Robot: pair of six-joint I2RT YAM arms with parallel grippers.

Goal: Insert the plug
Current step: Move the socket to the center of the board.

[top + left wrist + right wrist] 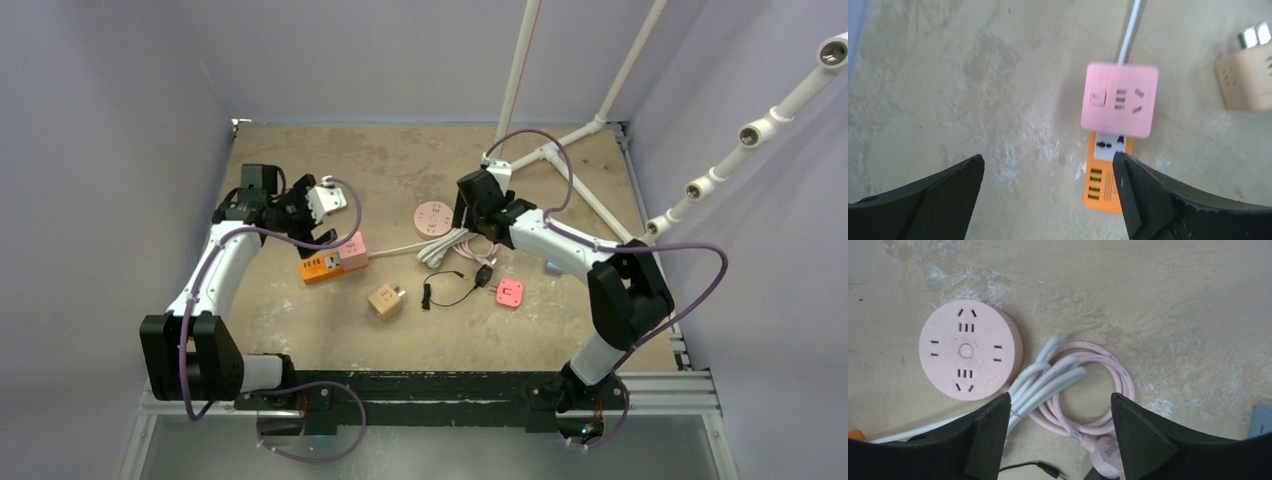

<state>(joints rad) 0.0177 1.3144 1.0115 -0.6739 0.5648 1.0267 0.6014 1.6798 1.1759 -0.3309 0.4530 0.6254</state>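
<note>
A pink cube socket (1119,100) with a white cord sits on the socket end of the orange power strip (1103,192), on the left of the table (352,250). My left gripper (1047,157) hangs open above the strip (322,266), touching nothing. A pink plug (1105,465) lies at the end of a coiled pink cord (1120,380) next to the round pink socket (968,350). My right gripper (1059,396) hovers open over the coiled cords (455,245), with nothing between its fingers.
A tan cube adapter (385,300) lies near the middle front, with a black cable (450,290) and a small pink square block (510,292) to its right. White pipe frames (560,140) stand at the back right. Walls enclose the table.
</note>
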